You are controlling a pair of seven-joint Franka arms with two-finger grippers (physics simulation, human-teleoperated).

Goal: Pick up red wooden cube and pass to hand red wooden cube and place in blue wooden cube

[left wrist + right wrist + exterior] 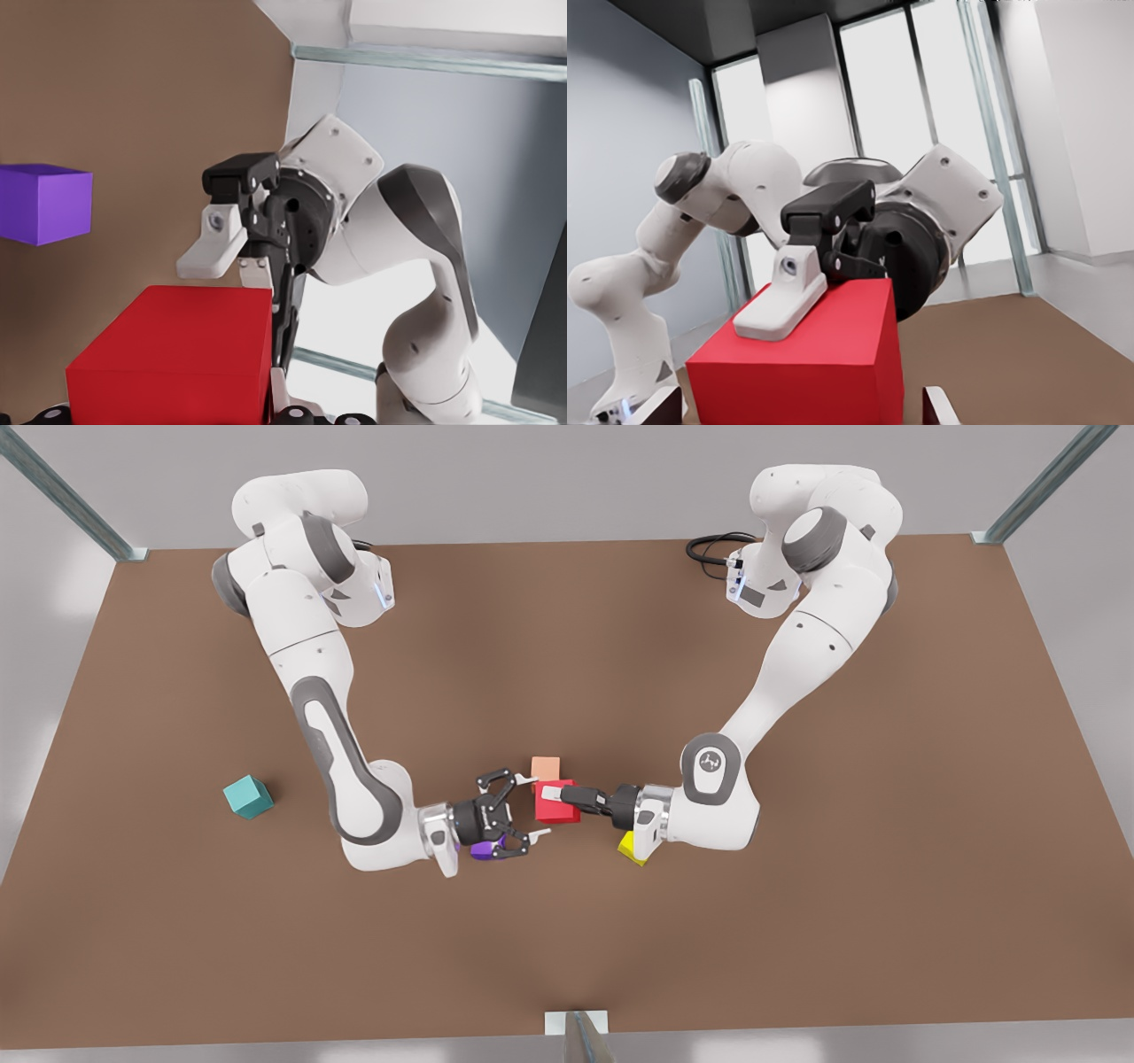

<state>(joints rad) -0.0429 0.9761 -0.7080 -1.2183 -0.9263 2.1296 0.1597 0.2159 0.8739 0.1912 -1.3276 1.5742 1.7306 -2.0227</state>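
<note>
1 of 3 steps looks done: red cube [556, 804] already picked up and pinched in the left gripper [560, 794], on the arm at the front view's right. Held near the middle of the table [797, 921], apparently lifted clear of it, with 1 pale fingertip lying flat across the top face in the right wrist view.

Step 2, the handover, is in hand but not finished. Right gripper [533, 806], on the arm at the front view's left, spread wide, its 2 fingertips just at the near edge of the red cube. From its own wrist view, tips standing either side of the cube and apart from it, so no second grip yet.

Still to do, by my reading: push the wide gripper a little further on, close it on the free faces, let go with the left, then carry the cube over.

Teal cube [247, 796], the goal, sits untouched, well apart toward the front view's left. Worth minding 3 bystanders: purple cube [483, 851] just beside the right gripper, pale orange cube [546, 768] just behind the red one, yellow cube [633, 849] by the left wrist.
</note>
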